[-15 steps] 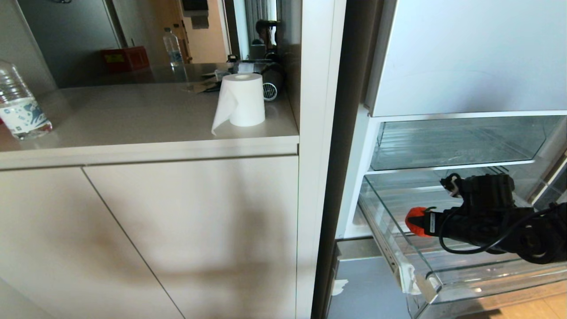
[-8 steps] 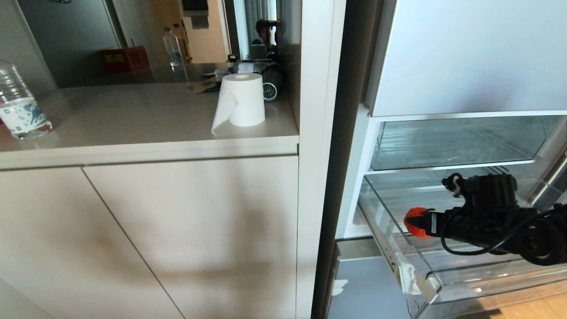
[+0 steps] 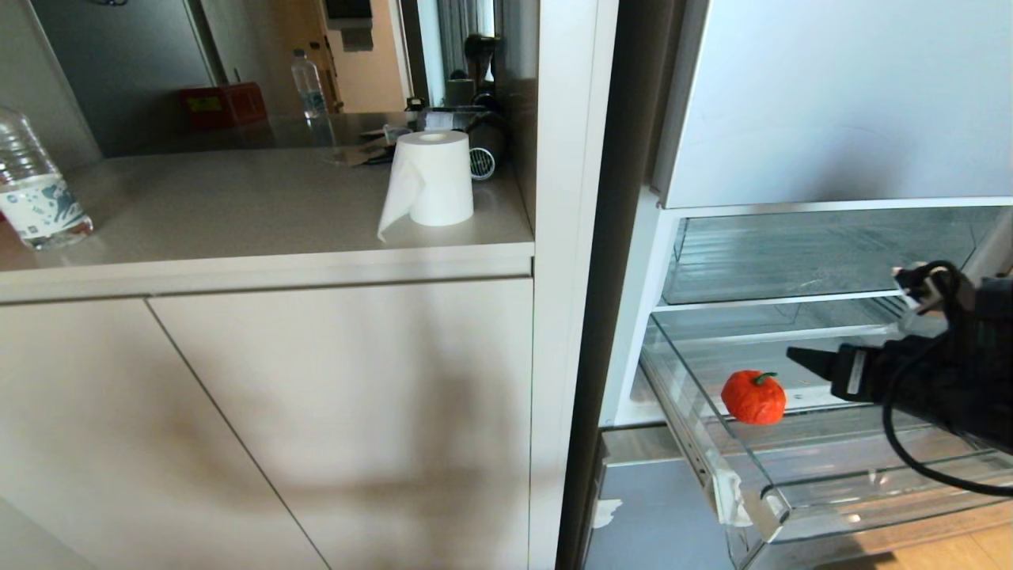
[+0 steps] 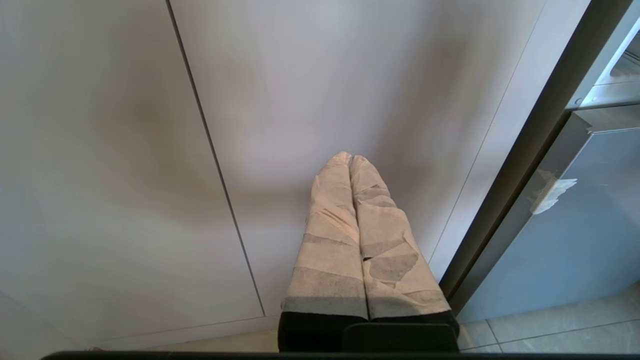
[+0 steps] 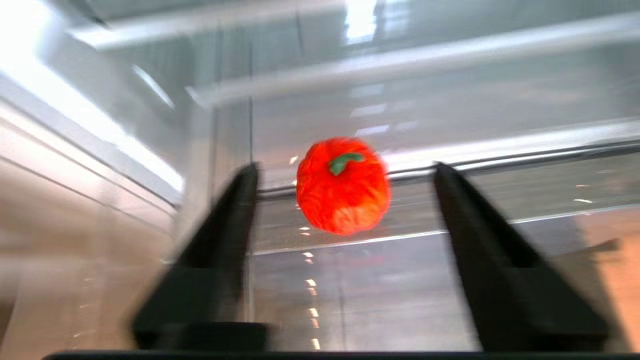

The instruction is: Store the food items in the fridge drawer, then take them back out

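Observation:
A fuzzy orange-red fruit (image 3: 753, 397) with a green stem lies alone on the floor of the pulled-out clear fridge drawer (image 3: 690, 412), near its left wall. White tape marks the drawer's front corner. My right gripper (image 3: 799, 360) hovers to the right of the fruit and slightly above it, open and holding nothing. In the right wrist view the fruit (image 5: 343, 186) sits beyond the two black fingers (image 5: 235, 225), clear of both. My left gripper (image 4: 350, 157) is shut and empty, parked low in front of the beige cabinet door.
A deeper clear bin (image 3: 807, 253) sits on the shelf above the drawer, under a closed grey fridge panel. Left of the fridge, a counter (image 3: 261, 206) carries a paper roll (image 3: 431, 178) and a water bottle (image 3: 32, 194). A grey lower door (image 3: 657, 514) lies under the drawer.
The right gripper has let go of the orange-red fruit and pulled back to the right and upward. The fruit now rests by itself in the drawer.

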`<state>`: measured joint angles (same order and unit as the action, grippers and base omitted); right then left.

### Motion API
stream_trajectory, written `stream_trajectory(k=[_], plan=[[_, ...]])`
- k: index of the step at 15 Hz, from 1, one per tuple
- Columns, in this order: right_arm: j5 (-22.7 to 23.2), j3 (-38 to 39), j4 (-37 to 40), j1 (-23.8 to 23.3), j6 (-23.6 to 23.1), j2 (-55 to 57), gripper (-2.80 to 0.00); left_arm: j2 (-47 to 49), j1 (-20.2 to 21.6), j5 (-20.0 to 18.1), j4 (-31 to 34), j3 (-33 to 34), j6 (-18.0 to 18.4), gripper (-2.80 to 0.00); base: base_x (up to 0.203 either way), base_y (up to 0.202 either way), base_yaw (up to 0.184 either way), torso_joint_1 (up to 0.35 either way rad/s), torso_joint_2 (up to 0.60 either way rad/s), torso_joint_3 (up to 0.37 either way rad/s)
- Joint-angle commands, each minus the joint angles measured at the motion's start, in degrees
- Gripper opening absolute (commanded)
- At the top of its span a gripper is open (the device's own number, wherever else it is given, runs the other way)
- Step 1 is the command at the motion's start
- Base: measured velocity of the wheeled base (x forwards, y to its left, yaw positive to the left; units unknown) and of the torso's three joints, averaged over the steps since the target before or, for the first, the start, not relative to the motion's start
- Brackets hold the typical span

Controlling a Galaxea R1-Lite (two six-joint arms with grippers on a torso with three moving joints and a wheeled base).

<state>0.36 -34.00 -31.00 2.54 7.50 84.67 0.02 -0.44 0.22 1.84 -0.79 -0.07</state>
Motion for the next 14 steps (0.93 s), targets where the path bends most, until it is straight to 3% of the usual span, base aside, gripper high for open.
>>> stream_trajectory(k=[1, 4, 7, 10, 14], plan=[[-1.2, 3.3, 0.3, 0.0, -0.2, -15.3, -2.8, 0.0, 0.0, 0.0, 0.0, 0.0, 0.0, -2.8, 0.0, 0.0, 0.0, 0.0, 0.0, 0.0], [-7.0, 8.6, 2.1, -0.2, -3.2, -33.9, -2.8, 0.0, 0.0, 0.0, 0.0, 0.0, 0.0, -2.8, 0.0, 0.0, 0.0, 0.0, 0.0, 0.0], [-11.0, 22.2, 2.7, -0.1, -14.2, -49.4, -2.8, 0.0, 0.0, 0.0, 0.0, 0.0, 0.0, -2.8, 0.0, 0.0, 0.0, 0.0, 0.0, 0.0], [-7.4, 33.2, 3.6, -0.3, -19.3, -54.9, -2.8, 0.0, 0.0, 0.0, 0.0, 0.0, 0.0, -2.8, 0.0, 0.0, 0.0, 0.0, 0.0, 0.0], [-4.8, 34.0, 20.1, -1.9, -17.4, -62.0, -2.8, 0.0, 0.0, 0.0, 0.0, 0.0, 0.0, -2.8, 0.0, 0.0, 0.0, 0.0, 0.0, 0.0]])
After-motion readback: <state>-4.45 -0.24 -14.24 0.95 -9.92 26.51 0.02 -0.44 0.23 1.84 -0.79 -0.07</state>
